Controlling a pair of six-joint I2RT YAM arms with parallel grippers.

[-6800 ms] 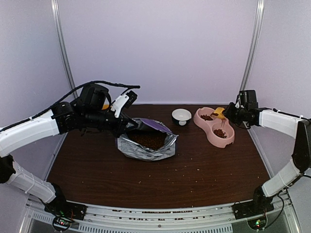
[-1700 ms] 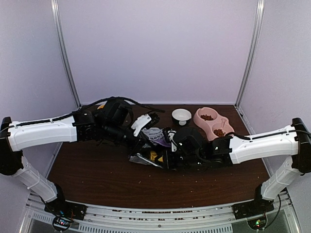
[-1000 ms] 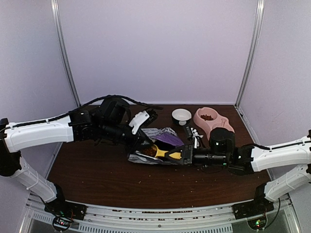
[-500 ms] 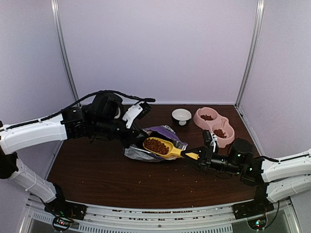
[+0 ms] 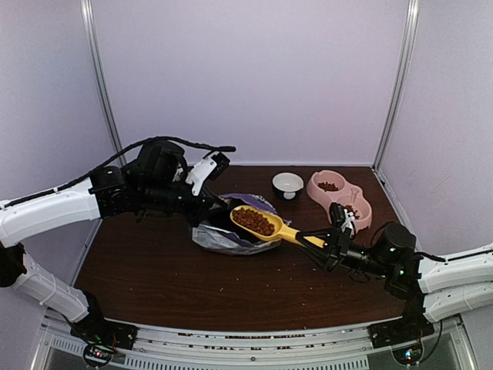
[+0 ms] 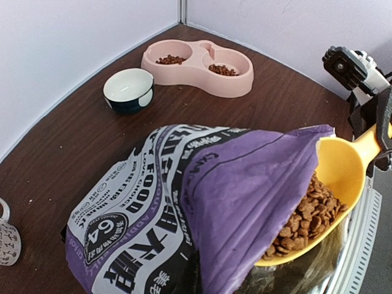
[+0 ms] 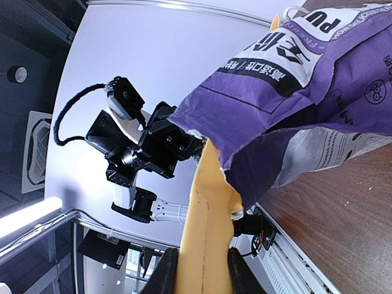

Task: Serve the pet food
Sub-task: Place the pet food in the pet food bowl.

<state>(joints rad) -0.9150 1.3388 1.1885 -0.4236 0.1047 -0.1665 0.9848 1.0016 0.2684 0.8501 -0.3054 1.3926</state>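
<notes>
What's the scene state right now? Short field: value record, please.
left tool: shut on the edge of the bag, holding its mouth open
right tool: shut on the scoop handle
scoop: heaped with kibble, at the bag's mouth
pink double bowl: some kibble in both wells
small bowl: looks empty, beside the pink double bowl
table: a few stray pellets scattered

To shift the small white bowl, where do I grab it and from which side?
Probably the near rim, coming straight down: the small white bowl stands upright and open, so one finger can go inside, one outside. The pink double bowl sits close on its right.
</notes>
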